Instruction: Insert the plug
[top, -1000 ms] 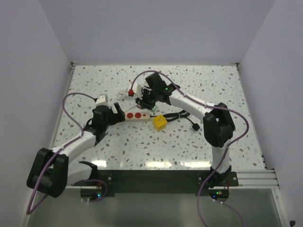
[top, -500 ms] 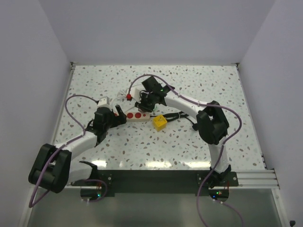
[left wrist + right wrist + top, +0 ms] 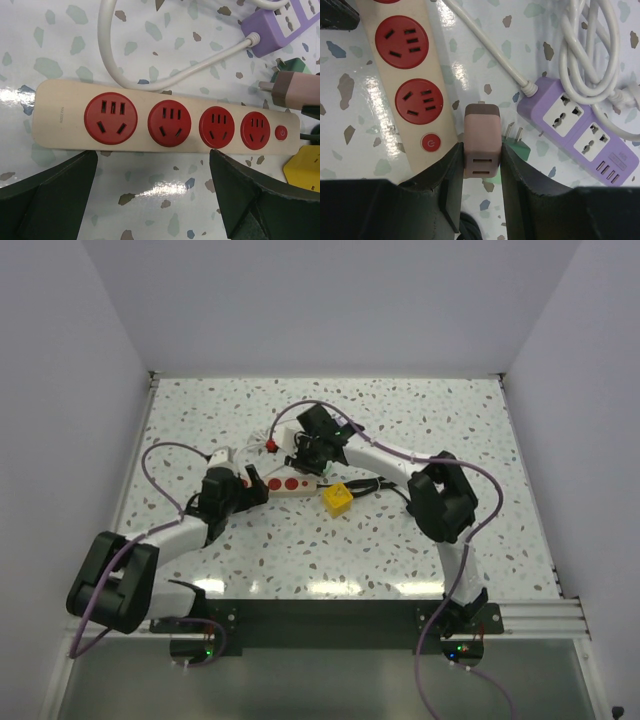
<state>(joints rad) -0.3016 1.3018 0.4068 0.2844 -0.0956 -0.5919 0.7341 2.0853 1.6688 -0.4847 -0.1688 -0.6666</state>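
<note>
A beige power strip [image 3: 160, 122] with several red sockets and a red switch lies on the speckled table; it also shows in the top view [image 3: 290, 483] and the right wrist view [image 3: 410, 80]. My right gripper [image 3: 481, 160] is shut on a pink plug adapter [image 3: 481, 140], held just off the strip's switch end. In the left wrist view the adapter [image 3: 289, 90] shows its prongs at the right edge. My left gripper [image 3: 152, 200] is open and empty, its jaws wide apart just in front of the strip's long side.
A purple power strip [image 3: 580, 132] with a coiled white cable [image 3: 590, 55] lies beyond the adapter. A green plug [image 3: 522, 145] lies beside it. A yellow cube adapter [image 3: 337, 499] and a black cable [image 3: 385, 485] sit right of the beige strip.
My left gripper has come down near the left end of the beige strip. My right gripper has shifted slightly left with the pink adapter.
</note>
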